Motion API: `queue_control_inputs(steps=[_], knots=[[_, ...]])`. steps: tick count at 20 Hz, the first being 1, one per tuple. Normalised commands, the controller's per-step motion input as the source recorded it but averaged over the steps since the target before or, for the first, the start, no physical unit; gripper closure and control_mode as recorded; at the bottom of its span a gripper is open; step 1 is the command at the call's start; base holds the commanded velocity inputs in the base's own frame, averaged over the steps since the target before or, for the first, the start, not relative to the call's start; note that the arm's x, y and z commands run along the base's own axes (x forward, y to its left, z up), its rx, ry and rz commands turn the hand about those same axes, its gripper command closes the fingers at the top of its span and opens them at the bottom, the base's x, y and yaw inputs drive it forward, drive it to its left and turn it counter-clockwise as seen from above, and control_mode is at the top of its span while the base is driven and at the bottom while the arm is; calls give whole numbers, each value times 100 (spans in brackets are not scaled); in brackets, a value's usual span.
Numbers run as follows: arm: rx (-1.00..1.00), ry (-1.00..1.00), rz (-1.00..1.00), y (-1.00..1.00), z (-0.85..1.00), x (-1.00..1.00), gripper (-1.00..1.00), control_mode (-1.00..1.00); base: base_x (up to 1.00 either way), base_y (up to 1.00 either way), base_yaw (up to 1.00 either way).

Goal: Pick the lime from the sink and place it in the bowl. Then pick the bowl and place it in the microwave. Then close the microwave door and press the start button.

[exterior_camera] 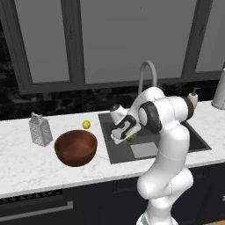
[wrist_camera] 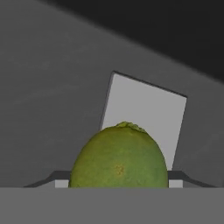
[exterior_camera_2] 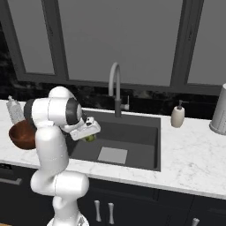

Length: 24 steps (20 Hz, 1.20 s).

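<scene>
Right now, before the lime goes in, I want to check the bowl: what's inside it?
The bowl shows only bare reddish-brown wood inside. Its near wall hides the lowest front part of the interior. The lime sits between the gripper's fingertips, over the sink.

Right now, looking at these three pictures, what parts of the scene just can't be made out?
- Gripper fingers: in the hand view the lime covers all but their edges; in both base views the arm blocks them.
- Lime: in the left base view only a sliver peeks from behind the hand.
- Bowl: in the right base view the arm hides its right part.
- Box grater: lower part behind the bowl in the right base view.
- Canister: cut off by the left base view's right edge.
</scene>
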Motion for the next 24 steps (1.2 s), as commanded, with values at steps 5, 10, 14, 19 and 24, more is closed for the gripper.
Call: queue_control_inputs(steps=[5,10,14,19,24], knots=[[4,-4,0,18,100,-70,100,-100,0,0,0],[11,2,0,28,100,-23,100,-100,0,0,0],[12,5,0,70,100,-11,100,-100,0,0,0],[12,13,0,100,91,-4,100,-100,0,0,0],[9,24,5,100,50,0,100,-100,0,0,0]])
